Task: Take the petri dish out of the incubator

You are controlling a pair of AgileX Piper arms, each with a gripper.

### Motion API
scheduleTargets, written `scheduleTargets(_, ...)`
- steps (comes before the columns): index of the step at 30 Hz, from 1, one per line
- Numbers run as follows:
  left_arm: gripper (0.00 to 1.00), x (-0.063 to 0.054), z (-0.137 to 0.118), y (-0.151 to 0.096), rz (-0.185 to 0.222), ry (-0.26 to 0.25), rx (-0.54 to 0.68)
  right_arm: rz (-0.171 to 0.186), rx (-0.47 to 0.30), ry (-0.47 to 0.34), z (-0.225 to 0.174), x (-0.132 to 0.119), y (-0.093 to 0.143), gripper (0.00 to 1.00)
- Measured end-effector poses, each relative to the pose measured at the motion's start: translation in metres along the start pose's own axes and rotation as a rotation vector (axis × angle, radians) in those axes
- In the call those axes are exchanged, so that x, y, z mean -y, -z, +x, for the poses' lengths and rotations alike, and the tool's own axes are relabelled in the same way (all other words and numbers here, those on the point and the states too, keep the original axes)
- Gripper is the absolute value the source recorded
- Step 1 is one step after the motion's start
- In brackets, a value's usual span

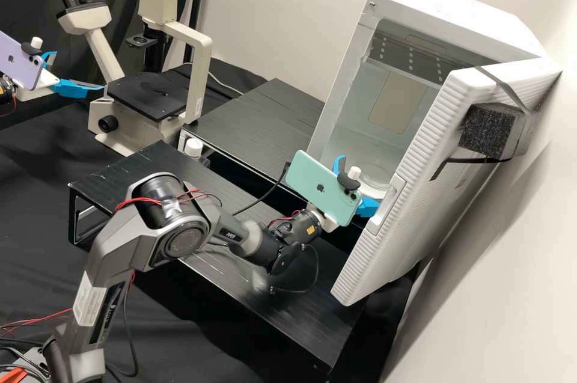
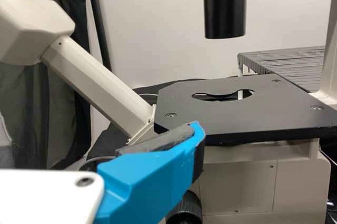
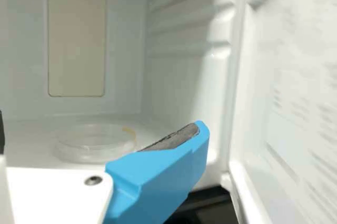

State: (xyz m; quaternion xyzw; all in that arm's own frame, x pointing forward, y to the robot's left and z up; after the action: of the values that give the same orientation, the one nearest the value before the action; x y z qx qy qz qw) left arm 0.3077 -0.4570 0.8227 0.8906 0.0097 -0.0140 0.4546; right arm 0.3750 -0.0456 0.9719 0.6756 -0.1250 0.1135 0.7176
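In the high view, the right gripper [image 1: 362,183], fingers spread, is at the mouth of the incubator [image 1: 457,16]. Toward its two o'clock, the dish [image 3: 93,147] lies on the incubator floor. At the view's ten o'clock, the left gripper [image 1: 78,70], also spread, is near the microscope [image 1: 147,94].

Right arm [image 1: 123,242] dark grey; red wires [image 1: 142,199] at elbow [image 1: 180,242]'s 10 o'clock (silver tape [image 1: 172,210] too); white label [image 1: 90,299] toward 8 o'clock.

Glossy, ribbed incubator door [image 1: 419,141]
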Motion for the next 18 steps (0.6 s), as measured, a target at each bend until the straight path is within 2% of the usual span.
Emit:
scheduleTargets(7,1.00,0.000,0.000,0.000,0.000,0.000,0.000,0.006,-0.001,0.084,0.022,0.008,-0.002,1.00)
scheduleTargets(13,1.00,0.000,0.000,0.000,0.000,0.000,0.000,-0.019,0.052,0.144,0.038,0.017,-0.010,1.00)
scheduleTargets(18,1.00,0.000,0.000,0.000,0.000,0.000,0.000,-0.033,0.061,0.152,0.047,0.017,-0.012,1.00)
